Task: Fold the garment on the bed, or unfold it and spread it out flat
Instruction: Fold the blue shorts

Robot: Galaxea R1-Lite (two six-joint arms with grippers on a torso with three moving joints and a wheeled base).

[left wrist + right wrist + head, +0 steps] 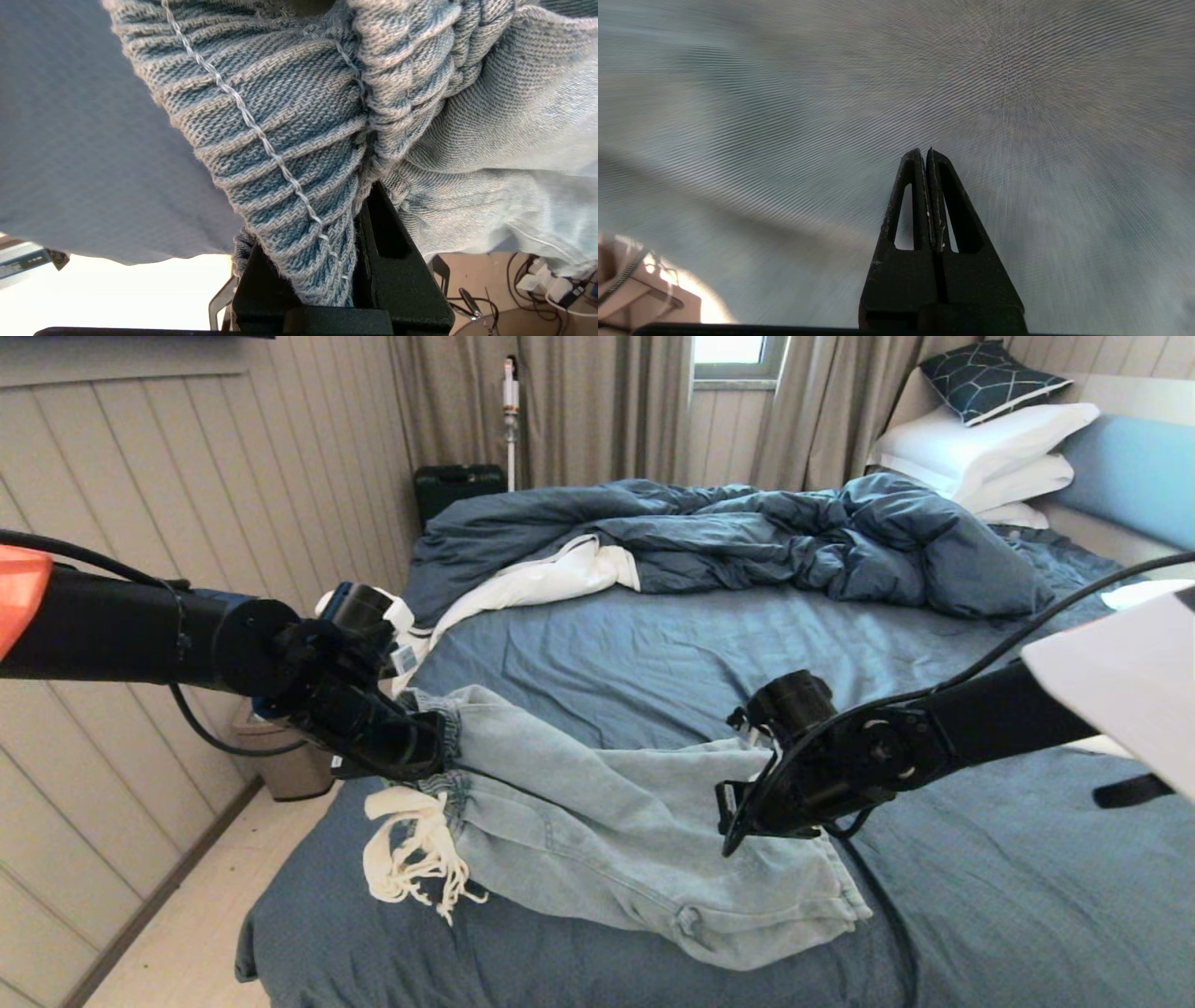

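We're holding the jeans (597,821) by the waistband in the left tool (411,747), right tool (747,812) clenched empty on the soft, limp leg; better gripping hems.

Matte black arms are trailing black cables behind each claw. The right gripper (927,154) is showing slotted, tapered fingers.

A rumpled dark blue duvet (747,537) with white lining (541,581) lies heaped across the far end of the mattress. Stacked white pillows (990,453) sit at the head, with a dark patterned cushion (990,378) leaning on top. Beige curtains (597,406) hang beside a small window (733,355). A black case (457,485) stands by the panelled wall (187,476), and a small bin (289,761) sits on the floor.
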